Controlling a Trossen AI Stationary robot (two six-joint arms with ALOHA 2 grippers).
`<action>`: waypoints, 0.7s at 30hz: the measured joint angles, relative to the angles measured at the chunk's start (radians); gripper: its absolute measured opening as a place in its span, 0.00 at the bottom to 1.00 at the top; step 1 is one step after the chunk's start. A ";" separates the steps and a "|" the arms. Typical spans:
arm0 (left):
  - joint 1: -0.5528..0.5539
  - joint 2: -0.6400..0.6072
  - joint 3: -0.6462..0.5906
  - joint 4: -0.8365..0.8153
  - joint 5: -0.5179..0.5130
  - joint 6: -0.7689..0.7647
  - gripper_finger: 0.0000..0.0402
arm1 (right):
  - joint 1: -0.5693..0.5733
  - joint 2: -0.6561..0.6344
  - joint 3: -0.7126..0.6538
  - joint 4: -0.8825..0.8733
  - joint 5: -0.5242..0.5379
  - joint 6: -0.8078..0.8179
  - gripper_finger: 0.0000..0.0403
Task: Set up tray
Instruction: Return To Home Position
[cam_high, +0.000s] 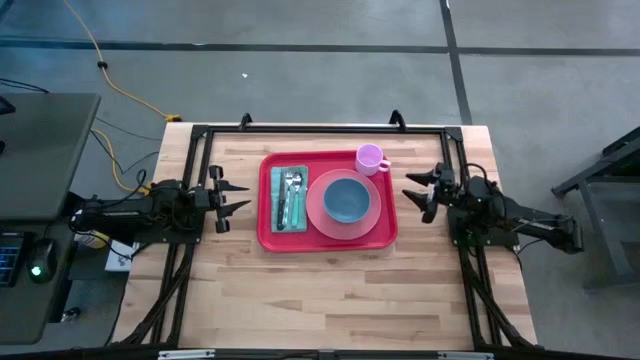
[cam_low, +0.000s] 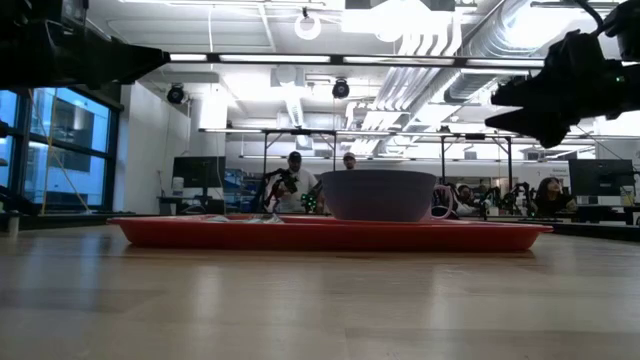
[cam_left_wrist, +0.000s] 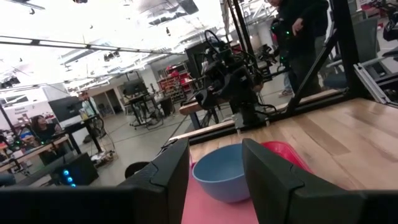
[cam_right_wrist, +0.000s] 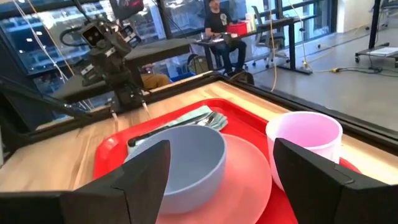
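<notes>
The red tray (cam_high: 385, 236) lies flat on the wooden table. On it a blue bowl (cam_high: 346, 199) sits on a round pink plate (cam_high: 318, 214), a pink cup (cam_high: 371, 158) stands at the far right corner, and cutlery (cam_high: 291, 194) lies on a green napkin (cam_high: 275, 204) at the left. My left gripper (cam_high: 238, 196) hovers open off the tray's left edge. My right gripper (cam_high: 417, 190) hovers open off its right edge. Both are above the table and hold nothing.
A black frame (cam_high: 320, 129) runs along the table's far edge and down both sides. Bare wood spreads in front of the tray toward the near edge. People and workbenches show in the room beyond the table.
</notes>
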 joint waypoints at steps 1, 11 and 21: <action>0.000 0.000 0.000 0.000 0.000 0.000 0.44 | 0.000 0.000 0.000 -0.001 0.000 -0.006 0.66; 0.000 0.000 0.000 -0.001 -0.001 0.036 0.44 | 0.015 0.001 0.000 0.006 -0.219 -0.002 0.66; 0.000 0.000 0.000 -0.032 -0.014 0.098 0.44 | 0.055 0.001 0.000 0.001 -0.194 -0.078 0.66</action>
